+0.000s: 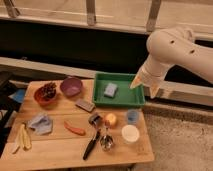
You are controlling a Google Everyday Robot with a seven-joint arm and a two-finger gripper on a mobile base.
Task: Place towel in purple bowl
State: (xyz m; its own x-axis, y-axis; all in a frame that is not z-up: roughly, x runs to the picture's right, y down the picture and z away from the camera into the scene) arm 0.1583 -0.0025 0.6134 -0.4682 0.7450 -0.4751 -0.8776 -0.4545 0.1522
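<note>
A crumpled grey-blue towel [40,123] lies on the left side of the wooden table [60,150]. The purple bowl [71,86] stands empty at the back of the table, up and to the right of the towel. My gripper [145,87] hangs from the white arm over the right edge of the green tray [118,101], far to the right of both towel and bowl. It holds nothing that I can see.
A red bowl [46,93] of dark fruit stands left of the purple bowl. The green tray holds a blue sponge [110,90]. Bananas [23,138], a carrot [75,129], an apple [110,119], a blue cup [132,116], a white cup [130,134] and utensils [95,141] lie on the table.
</note>
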